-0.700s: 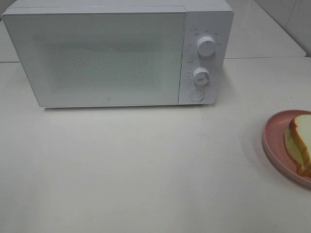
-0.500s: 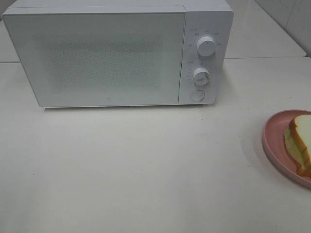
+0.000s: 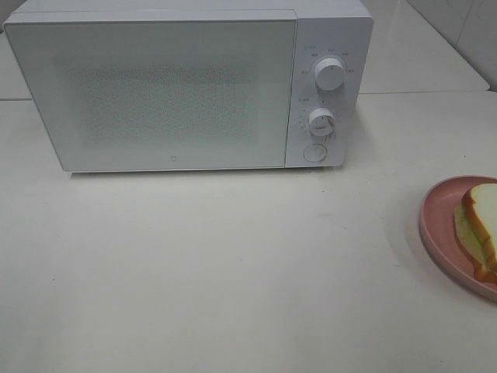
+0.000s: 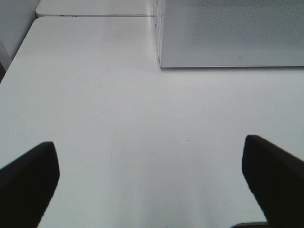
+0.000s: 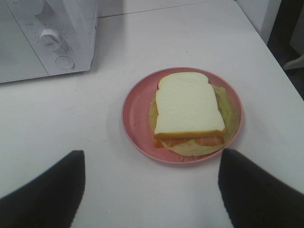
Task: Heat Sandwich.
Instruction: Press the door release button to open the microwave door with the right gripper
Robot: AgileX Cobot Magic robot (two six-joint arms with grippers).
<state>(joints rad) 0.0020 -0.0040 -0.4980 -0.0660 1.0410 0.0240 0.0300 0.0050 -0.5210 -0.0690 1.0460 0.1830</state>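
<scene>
The sandwich (image 5: 189, 110), white bread with orange-brown crust and pale filling, lies on a round pink plate (image 5: 135, 118) on the white table. In the high view the sandwich (image 3: 481, 229) and the plate (image 3: 436, 225) sit at the right edge, partly cut off. The white microwave (image 3: 186, 85) stands at the back with its door shut. My right gripper (image 5: 151, 190) is open, its two dark fingers wide apart just short of the plate. My left gripper (image 4: 151, 183) is open and empty over bare table in front of the microwave (image 4: 228, 33). Neither gripper shows in the high view.
The microwave's two dials (image 3: 329, 75) and a round button (image 3: 314, 152) are on its right panel. The table's edge (image 5: 280, 66) runs close beside the plate. A second table surface (image 4: 95, 7) adjoins behind.
</scene>
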